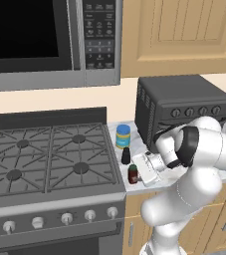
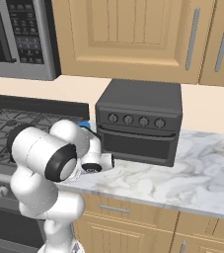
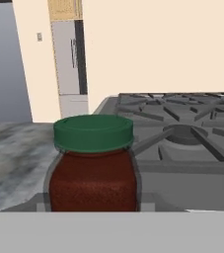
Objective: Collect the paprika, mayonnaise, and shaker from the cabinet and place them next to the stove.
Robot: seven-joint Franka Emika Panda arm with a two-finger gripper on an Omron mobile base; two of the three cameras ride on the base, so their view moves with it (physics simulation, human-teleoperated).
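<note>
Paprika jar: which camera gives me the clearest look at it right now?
The hand view: the paprika sits close up, green cap and red body plain, with the stove behind. The left base view shows it small on the counter by the gripper. In the right base view the arm blocks it.

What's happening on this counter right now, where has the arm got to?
The gripper is right by the paprika, low at the counter's front edge just right of the stove. The hand view shows the green-capped red jar close up, with burner grates behind it. The mayonnaise and the shaker already stand on the marble counter beside the stove, left of the toaster oven. The paprika looks like the last of the three.
</note>
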